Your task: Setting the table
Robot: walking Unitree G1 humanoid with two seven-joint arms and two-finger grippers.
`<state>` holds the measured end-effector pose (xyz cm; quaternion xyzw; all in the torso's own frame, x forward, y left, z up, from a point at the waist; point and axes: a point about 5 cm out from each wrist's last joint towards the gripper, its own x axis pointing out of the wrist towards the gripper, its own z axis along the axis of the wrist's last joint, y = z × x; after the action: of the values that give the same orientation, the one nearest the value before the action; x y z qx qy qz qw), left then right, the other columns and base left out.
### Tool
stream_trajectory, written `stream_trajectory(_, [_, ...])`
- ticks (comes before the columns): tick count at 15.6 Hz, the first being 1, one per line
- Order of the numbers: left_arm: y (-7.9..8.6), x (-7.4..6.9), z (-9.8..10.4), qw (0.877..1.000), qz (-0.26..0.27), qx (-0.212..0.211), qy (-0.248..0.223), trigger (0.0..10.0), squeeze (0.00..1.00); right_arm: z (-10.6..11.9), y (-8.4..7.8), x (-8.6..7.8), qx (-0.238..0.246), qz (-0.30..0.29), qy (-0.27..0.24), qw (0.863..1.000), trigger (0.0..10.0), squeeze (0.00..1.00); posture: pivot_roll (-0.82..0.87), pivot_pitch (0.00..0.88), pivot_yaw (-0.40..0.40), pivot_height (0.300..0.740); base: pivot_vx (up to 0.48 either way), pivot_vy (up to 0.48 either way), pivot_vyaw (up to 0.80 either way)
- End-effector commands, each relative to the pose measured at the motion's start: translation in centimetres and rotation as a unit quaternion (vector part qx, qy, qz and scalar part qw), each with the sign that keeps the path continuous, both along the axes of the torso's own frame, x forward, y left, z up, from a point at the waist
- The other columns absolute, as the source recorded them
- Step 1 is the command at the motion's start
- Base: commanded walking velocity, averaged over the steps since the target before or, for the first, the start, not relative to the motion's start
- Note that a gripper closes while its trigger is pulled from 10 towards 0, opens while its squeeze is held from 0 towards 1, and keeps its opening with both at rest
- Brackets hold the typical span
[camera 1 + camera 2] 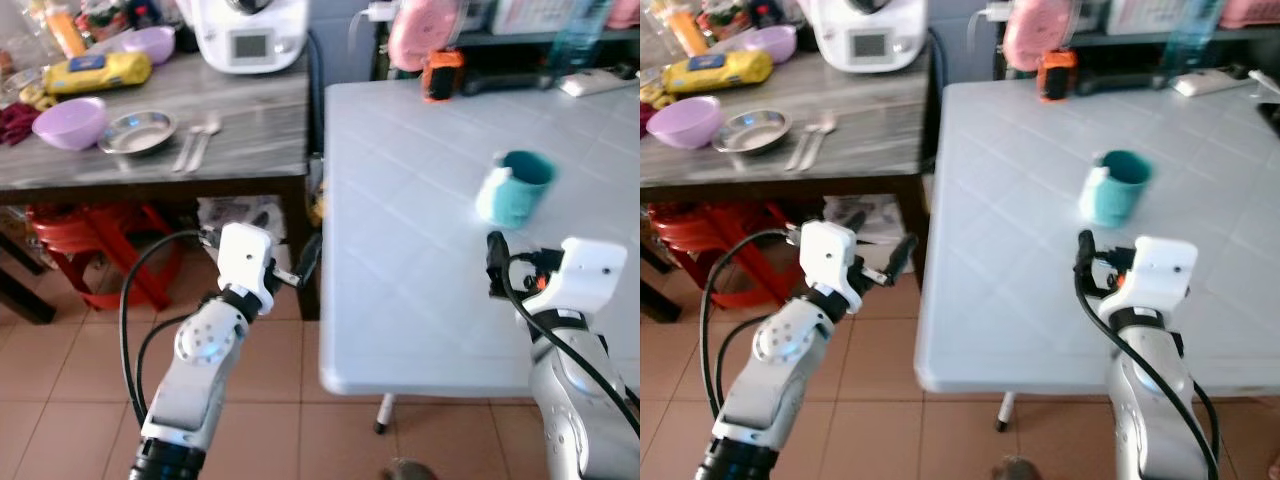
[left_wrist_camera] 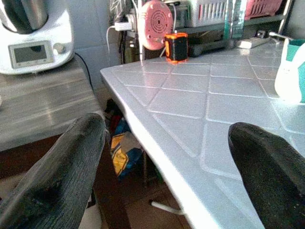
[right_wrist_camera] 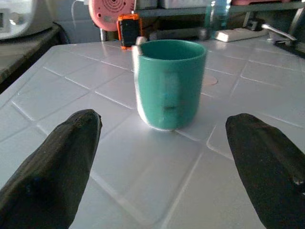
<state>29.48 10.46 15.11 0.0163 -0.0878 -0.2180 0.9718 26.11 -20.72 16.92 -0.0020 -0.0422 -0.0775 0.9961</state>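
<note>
No writing can be read on anything here; the screen on the white kitchen machine [image 1: 250,35] is too small to make out, and so is the yellow packet's [image 1: 97,72] label.

Nearest, the left tool [image 1: 305,265] is held out level in the gap between the two counters, close to the near left edge of the white counter [image 1: 420,290], its forearm angled up from the tiled floor. Its fingers [image 2: 62,176] stand spread wide, gripping nothing. The right tool [image 3: 162,167] rests low over the white counter's near part, fingers likewise released and wide apart, pointing straight at the teal mug [image 1: 516,188].

The mug stands upright just beyond that tool, not touched by it, with something white against its side.

Further off, on the grey wooden counter [image 1: 250,120], lie a fork and a spoon, a steel dish [image 1: 139,131] and a lilac bowl [image 1: 70,123]. At the white counter's far edge sit an orange-and-black object [image 1: 441,74] and a pink round thing [image 1: 425,32].
</note>
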Motion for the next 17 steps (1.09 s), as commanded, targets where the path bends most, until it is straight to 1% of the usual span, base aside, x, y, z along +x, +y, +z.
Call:
stream_trajectory(1, [0.1,-0.1,-0.1,1.0,0.004,0.008,-0.003,10.0,0.0,0.0,0.0,0.0,0.0,0.001,0.001,1.0,10.0,0.0,-0.21,0.118,0.111,0.74,0.0,-0.382,0.0])
stream_trajectory(3, [0.0,-0.1,0.0,1.0,0.001,-0.009,-0.001,10.0,0.0,0.0,0.0,0.0,-0.001,0.0,0.002,1.0,10.0,0.0,-0.2,0.12,0.111,0.74,0.0,0.0,0.0])
stream_trajectory(10, [0.0,0.0,0.0,1.0,0.006,-0.005,-0.003,10.0,0.0,0.1,-0.2,0.3,0.001,-0.009,0.001,1.0,10.0,0.0,-0.2,0.12,0.111,0.74,0.0,0.0,0.0])
stream_trajectory(12, [-0.1,-0.1,-0.2,1.0,-0.01,-0.01,0.007,10.0,0.0,0.1,0.0,0.5,0.003,-0.009,0.001,1.0,10.0,0.0,-0.2,0.12,0.111,0.74,0.0,0.0,0.0])
stream_trajectory(13, [-0.3,-0.8,-0.7,0.997,-0.062,-0.026,0.026,10.0,0.0,0.3,0.4,1.0,0.002,-0.005,-0.002,1.0,10.0,0.0,-0.19,0.125,0.115,0.74,0.0,0.0,0.0])
stream_trajectory(14, [-0.6,-1.7,-1.1,0.992,-0.118,-0.033,0.04,10.0,0.0,0.5,0.9,1.5,-0.003,-0.001,-0.006,1.0,10.0,0.0,-0.19,0.129,0.117,0.74,0.0,0.0,0.0])
stream_trajectory(16, [-0.7,-2.5,-1.5,0.987,-0.152,-0.03,0.052,10.0,0.0,0.7,1.5,2.3,-0.011,0.009,-0.011,1.0,10.0,0.0,-0.19,0.137,0.118,0.74,0.0,0.0,0.0])
stream_trajectory(17, [-0.5,-2.8,-1.7,0.985,-0.164,-0.021,0.054,10.0,0.0,0.8,1.7,2.8,-0.005,0.012,-0.012,1.0,10.0,0.0,-0.18,0.151,0.12,0.74,0.0,0.0,0.0])
